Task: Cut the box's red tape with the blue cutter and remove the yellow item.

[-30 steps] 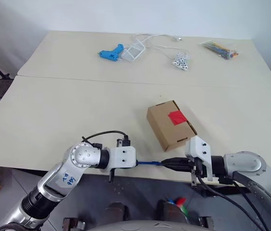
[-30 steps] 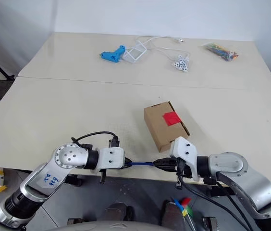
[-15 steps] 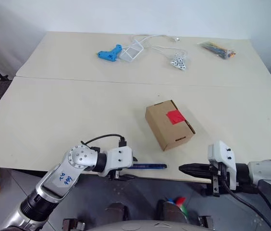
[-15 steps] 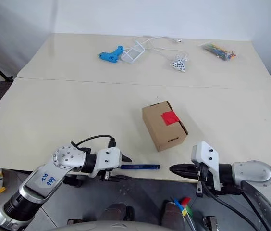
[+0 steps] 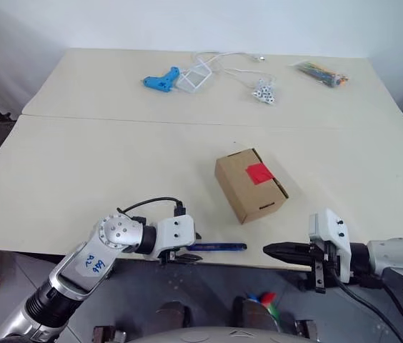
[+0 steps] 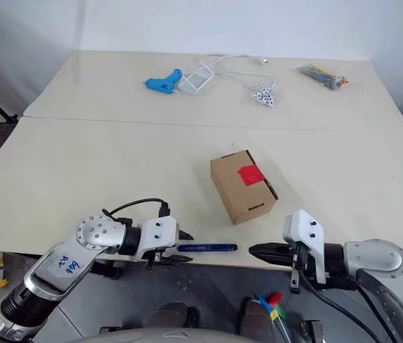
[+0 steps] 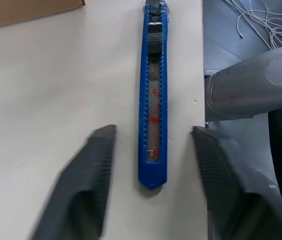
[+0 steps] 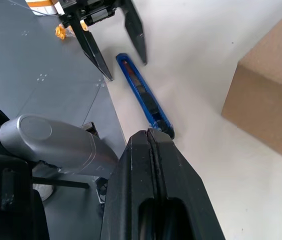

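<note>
The brown box lies near the middle of the table with the red tape on its top face. The blue cutter lies flat along the table's front edge. My left gripper is open, with its fingers on either side of the cutter's rear end and not touching it. My right gripper is shut and empty, pointing left, a short way off the cutter's other end. The yellow item is on the floor to the left of the table.
At the back of the table lie a light blue pistol-shaped tool, a white wire frame with cable, a cluster of small white parts and a bag of coloured ties. The table edge runs right beside the cutter.
A second ago both grippers held the cutter between them above the edge. The right gripper let go and drew back right; the cutter now lies on the table and the left gripper has opened.
</note>
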Robot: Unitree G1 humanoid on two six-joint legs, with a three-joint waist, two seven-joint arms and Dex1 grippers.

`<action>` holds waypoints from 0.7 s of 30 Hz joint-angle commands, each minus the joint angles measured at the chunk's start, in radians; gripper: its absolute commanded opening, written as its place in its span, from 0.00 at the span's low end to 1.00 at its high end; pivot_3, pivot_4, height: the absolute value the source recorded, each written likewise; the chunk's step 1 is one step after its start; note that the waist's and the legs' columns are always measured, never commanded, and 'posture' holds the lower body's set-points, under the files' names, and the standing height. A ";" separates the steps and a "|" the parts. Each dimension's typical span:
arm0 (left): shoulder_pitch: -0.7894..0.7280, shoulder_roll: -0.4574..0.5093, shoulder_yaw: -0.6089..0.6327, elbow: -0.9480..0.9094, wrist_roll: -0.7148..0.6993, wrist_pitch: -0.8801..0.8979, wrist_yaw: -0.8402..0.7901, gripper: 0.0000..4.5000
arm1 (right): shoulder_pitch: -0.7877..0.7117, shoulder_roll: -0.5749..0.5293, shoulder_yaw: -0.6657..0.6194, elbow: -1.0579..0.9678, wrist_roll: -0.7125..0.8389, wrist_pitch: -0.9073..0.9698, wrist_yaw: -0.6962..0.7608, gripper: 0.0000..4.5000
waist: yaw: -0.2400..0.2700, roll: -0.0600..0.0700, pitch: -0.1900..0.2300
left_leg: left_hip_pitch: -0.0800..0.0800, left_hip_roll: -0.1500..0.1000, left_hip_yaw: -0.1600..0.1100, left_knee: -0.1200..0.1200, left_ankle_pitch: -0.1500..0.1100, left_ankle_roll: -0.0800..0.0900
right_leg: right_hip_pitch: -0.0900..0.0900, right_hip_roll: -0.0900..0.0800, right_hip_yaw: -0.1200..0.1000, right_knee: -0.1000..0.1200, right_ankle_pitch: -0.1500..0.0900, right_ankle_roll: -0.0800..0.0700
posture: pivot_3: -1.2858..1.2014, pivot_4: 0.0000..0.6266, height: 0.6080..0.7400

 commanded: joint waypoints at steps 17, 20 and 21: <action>0.012 0.005 -0.077 0.042 0.082 -0.021 0.057 0.09 | -0.141 0.031 0.121 -0.024 -0.014 0.013 -0.026 0.00 | 0.009 0.001 -0.002 | 0.001 -0.001 0.000 0.000 0.001 0.001 | 0.001 -0.001 0.001 -0.001 0.000 0.000 | 0.52 0.24 1.00; -0.012 -0.004 -0.089 0.052 0.099 -0.043 0.059 0.09 | -0.194 0.042 0.183 0.006 -0.055 0.020 -0.045 0.00 | 0.010 0.001 -0.002 | 0.000 -0.002 0.000 0.001 0.001 0.001 | 0.001 -0.002 0.001 -0.002 0.000 0.000 | 0.52 0.24 1.00; -0.022 -0.009 -0.094 0.053 0.105 -0.048 0.060 0.09 | -0.212 0.040 0.215 0.026 -0.087 0.017 -0.046 0.00 | 0.009 0.001 -0.002 | 0.000 -0.002 0.000 0.001 0.001 0.001 | 0.001 -0.002 0.001 -0.002 0.000 0.000 | 0.52 0.24 1.00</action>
